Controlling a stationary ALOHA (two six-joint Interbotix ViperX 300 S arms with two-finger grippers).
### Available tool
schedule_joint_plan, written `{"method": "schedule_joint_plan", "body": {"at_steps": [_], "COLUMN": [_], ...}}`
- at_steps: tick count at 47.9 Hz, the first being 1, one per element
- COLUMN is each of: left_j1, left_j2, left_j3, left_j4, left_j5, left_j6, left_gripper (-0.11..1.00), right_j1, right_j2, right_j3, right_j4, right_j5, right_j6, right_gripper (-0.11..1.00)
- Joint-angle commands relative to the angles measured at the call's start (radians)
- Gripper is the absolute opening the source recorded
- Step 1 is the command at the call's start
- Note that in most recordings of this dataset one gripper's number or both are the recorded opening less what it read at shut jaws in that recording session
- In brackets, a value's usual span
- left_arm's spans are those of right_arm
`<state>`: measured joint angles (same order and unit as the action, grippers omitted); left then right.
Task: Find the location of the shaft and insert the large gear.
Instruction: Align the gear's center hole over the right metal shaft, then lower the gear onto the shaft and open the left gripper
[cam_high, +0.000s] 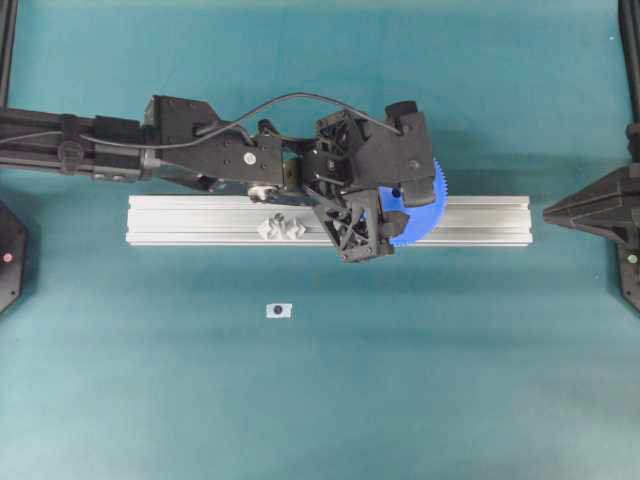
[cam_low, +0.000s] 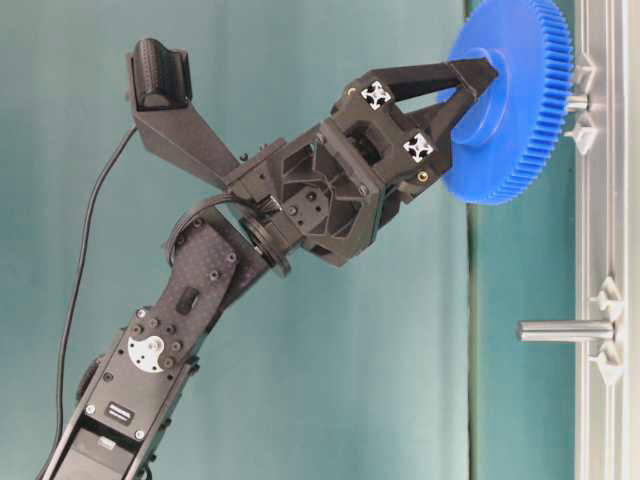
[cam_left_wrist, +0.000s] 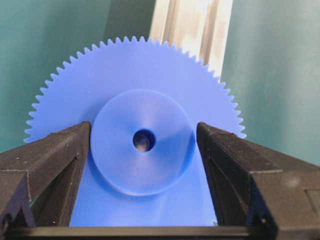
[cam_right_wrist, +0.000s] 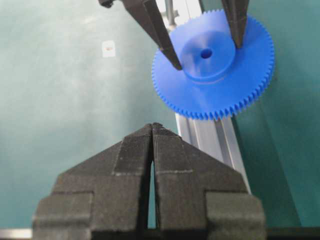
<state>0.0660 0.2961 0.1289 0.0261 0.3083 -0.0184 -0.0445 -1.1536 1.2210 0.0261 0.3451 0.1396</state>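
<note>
Left gripper (cam_low: 468, 85) pinches the hub of the large gear (cam_low: 515, 95), held flat-on against the aluminium rail (cam_high: 200, 220) near its right end, over a shaft (cam_low: 577, 101). Second shaft (cam_low: 565, 330) bare, toward rail middle. Right gripper (cam_right_wrist: 151, 131) clenched on nothing, back from rail. White sticker (cam_high: 279, 311) on table (cam_high: 450, 380).

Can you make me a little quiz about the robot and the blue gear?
1. True or false: the left gripper holds the gear by its hub.
2. The right gripper is: A) shut and empty B) holding the gear C) on the rail.
3. Fill in: the gear is over the long silver ____.

Key: 1 true. 2 A. 3 rail.
</note>
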Motion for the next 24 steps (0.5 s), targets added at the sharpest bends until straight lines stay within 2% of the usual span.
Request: {"method": "schedule_joint_plan", "body": {"at_steps": [1, 18, 24], "left_j1": [-0.018, 0.069, 0.072], "left_j2": [-0.038, -0.048, -0.048], "left_j3": [0.002, 0.012, 0.008], "left_j4": [-0.003, -0.005, -0.003], "left_j5": [-0.003, -0.002, -0.003], "left_j6": [-0.002, 0.011, 0.012], "left_gripper": [0.79, 0.79, 0.8], "right_j1": [-0.002, -0.002, -0.002], "right_j2": [0.008, -0.002, -0.003], "right_j3": [-0.009, -0.008, -0.008], "right_j4": [-0.002, 0.0, 0.0], "right_j5": [-0.008, -0.008, -0.006], "right_j6": [0.009, 0.011, 0.011], "right_gripper": [0.02, 0.02, 0.02]}}
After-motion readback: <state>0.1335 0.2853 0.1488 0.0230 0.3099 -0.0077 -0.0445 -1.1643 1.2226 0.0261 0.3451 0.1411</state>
